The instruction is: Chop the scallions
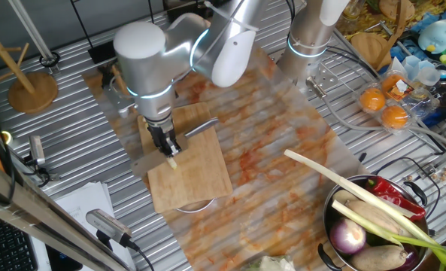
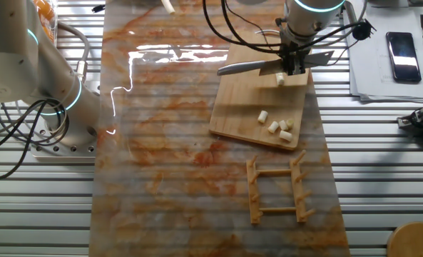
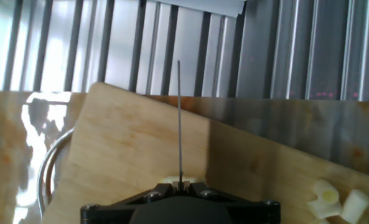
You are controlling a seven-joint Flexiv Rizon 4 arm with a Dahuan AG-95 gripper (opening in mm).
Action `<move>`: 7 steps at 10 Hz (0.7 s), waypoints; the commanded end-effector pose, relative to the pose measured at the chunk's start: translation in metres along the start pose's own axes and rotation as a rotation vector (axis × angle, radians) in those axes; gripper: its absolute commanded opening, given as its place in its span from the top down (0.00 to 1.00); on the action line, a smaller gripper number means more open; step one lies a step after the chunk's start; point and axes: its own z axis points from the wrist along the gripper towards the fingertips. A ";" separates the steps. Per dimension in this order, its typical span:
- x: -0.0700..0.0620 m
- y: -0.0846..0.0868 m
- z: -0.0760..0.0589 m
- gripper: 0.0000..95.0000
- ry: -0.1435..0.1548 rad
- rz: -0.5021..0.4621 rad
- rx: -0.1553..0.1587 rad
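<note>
A bamboo cutting board [image 1: 196, 177] [image 2: 247, 107] [image 3: 122, 149] lies on the marbled mat. My gripper [image 1: 165, 144] [image 2: 292, 64] [image 3: 182, 185] is shut on a knife, held over the board's end. The blade [image 1: 200, 128] [image 2: 250, 67] lies level over the board; in the hand view it shows edge-on as a thin dark line [image 3: 179, 118]. One pale scallion piece [image 1: 172, 161] [image 2: 280, 80] [image 3: 170, 180] sits right under the gripper. Several cut scallion chunks [image 2: 277, 126] [image 3: 336, 200] lie together near the board's corner.
A metal bowl [image 1: 332, 218] at the front right holds a purple onion [image 1: 348, 237], a red chilli and a long leek [image 1: 335, 177]. A wooden rack [image 2: 277, 189] lies beside the board. The second arm's base [image 2: 54, 107], an egg tray [image 1: 384, 105] and a phone [image 2: 401, 46] stand around the mat.
</note>
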 end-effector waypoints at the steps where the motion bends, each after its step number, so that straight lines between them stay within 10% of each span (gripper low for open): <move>1: -0.003 -0.001 0.005 1.00 -0.003 0.003 0.012; 7: -0.006 0.001 0.011 1.00 0.023 0.001 0.022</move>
